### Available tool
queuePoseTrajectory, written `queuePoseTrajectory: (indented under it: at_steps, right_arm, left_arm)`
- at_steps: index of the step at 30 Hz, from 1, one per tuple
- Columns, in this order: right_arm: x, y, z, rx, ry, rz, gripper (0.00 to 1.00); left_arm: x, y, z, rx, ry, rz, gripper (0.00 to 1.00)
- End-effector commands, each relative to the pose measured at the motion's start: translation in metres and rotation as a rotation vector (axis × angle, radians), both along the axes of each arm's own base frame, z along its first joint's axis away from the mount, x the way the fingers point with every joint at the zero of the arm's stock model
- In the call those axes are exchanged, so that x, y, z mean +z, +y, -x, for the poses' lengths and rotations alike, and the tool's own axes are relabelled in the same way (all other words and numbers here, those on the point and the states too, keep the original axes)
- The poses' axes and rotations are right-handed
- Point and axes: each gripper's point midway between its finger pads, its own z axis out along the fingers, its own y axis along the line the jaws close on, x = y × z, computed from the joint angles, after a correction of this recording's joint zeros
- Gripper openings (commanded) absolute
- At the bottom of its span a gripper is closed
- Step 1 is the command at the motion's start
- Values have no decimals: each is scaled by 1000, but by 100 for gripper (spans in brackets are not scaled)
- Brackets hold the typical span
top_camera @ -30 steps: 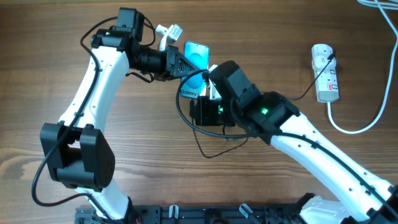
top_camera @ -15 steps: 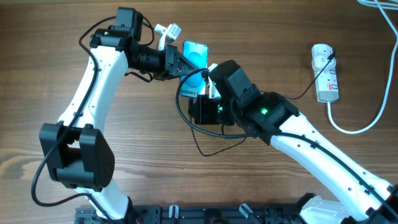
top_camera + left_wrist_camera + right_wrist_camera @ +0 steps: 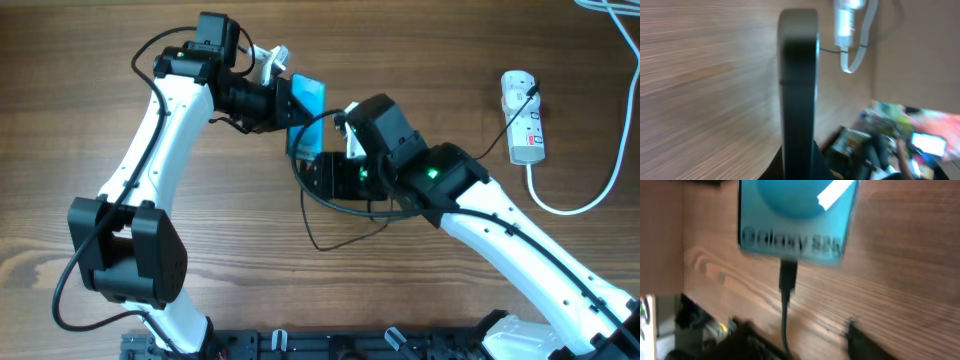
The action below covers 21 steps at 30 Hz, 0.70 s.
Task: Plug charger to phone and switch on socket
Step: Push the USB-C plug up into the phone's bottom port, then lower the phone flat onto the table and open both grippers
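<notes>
The phone (image 3: 306, 104) hangs above the table, tilted on edge, with my left gripper (image 3: 286, 108) shut on it. In the left wrist view the phone (image 3: 799, 85) is a dark upright bar rising from my left gripper (image 3: 799, 172). The right wrist view shows the cyan screen of the phone (image 3: 797, 215) with the charger's connector (image 3: 787, 277) seated in its lower edge. My right gripper (image 3: 800, 342) stands open below it, fingers apart on either side of the cable, touching nothing. The charger's thin cable (image 3: 335, 228) loops across the table to the socket (image 3: 523, 118) at the far right.
A thick white lead (image 3: 600, 190) curves from the socket toward the right table edge. The socket (image 3: 846, 20) also shows blurred at the top of the left wrist view. Both arms crowd the table's middle, and the black base rail (image 3: 330, 345) runs along the front edge.
My right gripper has opened and let go of the connector, which stays in the phone. The left gripper has turned the phone more on edge and shifted slightly.
</notes>
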Motion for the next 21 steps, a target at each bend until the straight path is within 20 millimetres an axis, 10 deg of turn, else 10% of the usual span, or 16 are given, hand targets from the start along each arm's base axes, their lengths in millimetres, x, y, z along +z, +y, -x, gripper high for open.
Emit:
queuePoseTrajectory:
  at_steps: [1,2,9,21]
  right_arm:
    - [2,-5,12,38,28,10,84]
    - [-3,-13,12,17,38,46,99]
    - [-12,-45,-3,-116,79,111,99]
    - [-12,-45,-5,-134,83,107,100]
  left_arm:
    - [-12,26,-8,93,-29,-195,4]
    - [-18,31,-8,123,-9,-230,4]
    - [-83,6,34,41,104,-208,8]
    - [-142,-43,21,47,105,-114,9]
